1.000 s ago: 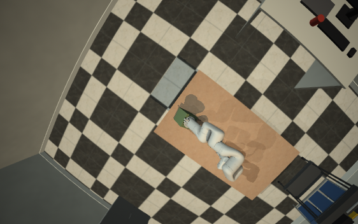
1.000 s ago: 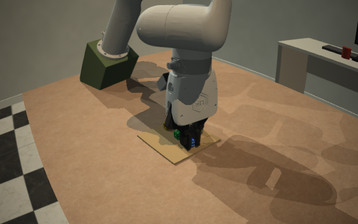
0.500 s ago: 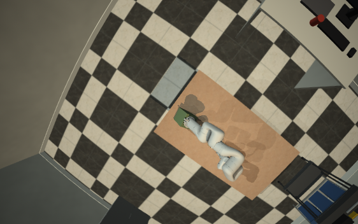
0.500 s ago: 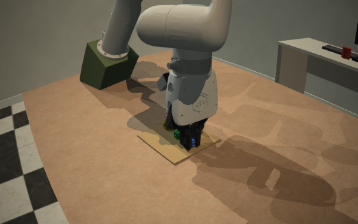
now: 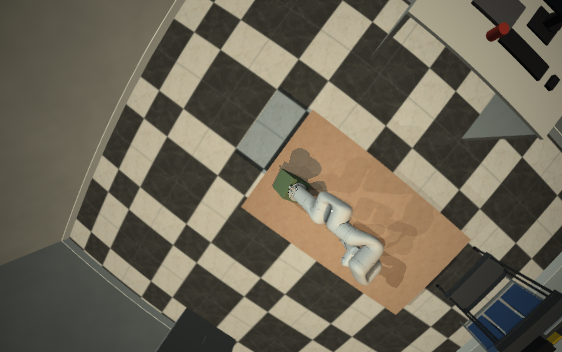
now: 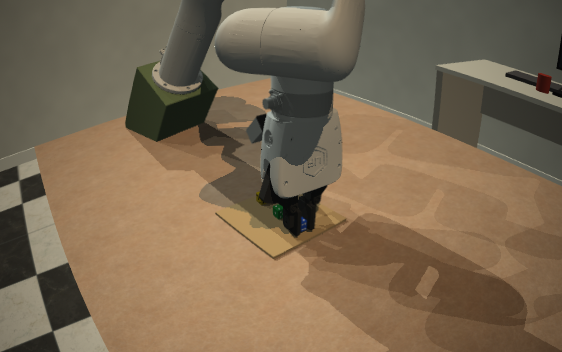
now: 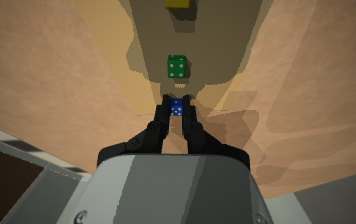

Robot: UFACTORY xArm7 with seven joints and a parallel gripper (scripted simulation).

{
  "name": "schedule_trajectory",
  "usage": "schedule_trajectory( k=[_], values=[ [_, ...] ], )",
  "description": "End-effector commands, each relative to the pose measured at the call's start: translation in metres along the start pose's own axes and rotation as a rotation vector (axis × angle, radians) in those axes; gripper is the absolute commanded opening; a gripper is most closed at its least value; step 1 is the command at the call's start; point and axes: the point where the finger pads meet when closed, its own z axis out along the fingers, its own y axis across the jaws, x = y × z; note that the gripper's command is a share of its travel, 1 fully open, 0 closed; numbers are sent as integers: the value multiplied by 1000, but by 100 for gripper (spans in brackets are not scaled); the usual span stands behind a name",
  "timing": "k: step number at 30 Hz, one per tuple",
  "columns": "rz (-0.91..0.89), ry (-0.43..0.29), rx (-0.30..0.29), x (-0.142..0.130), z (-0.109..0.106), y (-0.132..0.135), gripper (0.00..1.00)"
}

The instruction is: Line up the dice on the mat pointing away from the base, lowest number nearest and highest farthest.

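While a small blue die [image 7: 176, 107] is gripped in the black pincer [image 7: 175, 121] over the tan mat [image 6: 260, 239], green [image 7: 176, 66] and yellow [image 7: 177, 3] dice are already lined up; release remains.

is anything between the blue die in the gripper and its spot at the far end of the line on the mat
Nothing visible. The gripper is shut on the blue die, low over the mat, already in line past the green die and yellow die.
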Motion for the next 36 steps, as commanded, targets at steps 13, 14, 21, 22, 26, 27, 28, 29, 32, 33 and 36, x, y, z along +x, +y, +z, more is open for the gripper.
schedule_trajectory(
  k=[13, 14, 21, 22, 26, 27, 28, 29, 32, 33, 36],
  values=[
    [1, -2, 0, -1, -1, 0, 11],
    [1, -2, 0, -1, -1, 0, 11],
    [1, -2, 0, -1, 0, 0, 11],
    [1, -2, 0, -1, 0, 0, 11],
    [1, -2, 0, -1, 1, 0, 11],
    [1, -2, 0, -1, 1, 0, 11],
    [1, -2, 0, -1, 2, 0, 11],
    [1, -2, 0, -1, 2, 0, 11],
    [1, -2, 0, -1, 2, 0, 11],
    [1, -2, 0, -1, 2, 0, 11],
    [1, -2, 0, -1, 3, 0, 11]
  ],
)
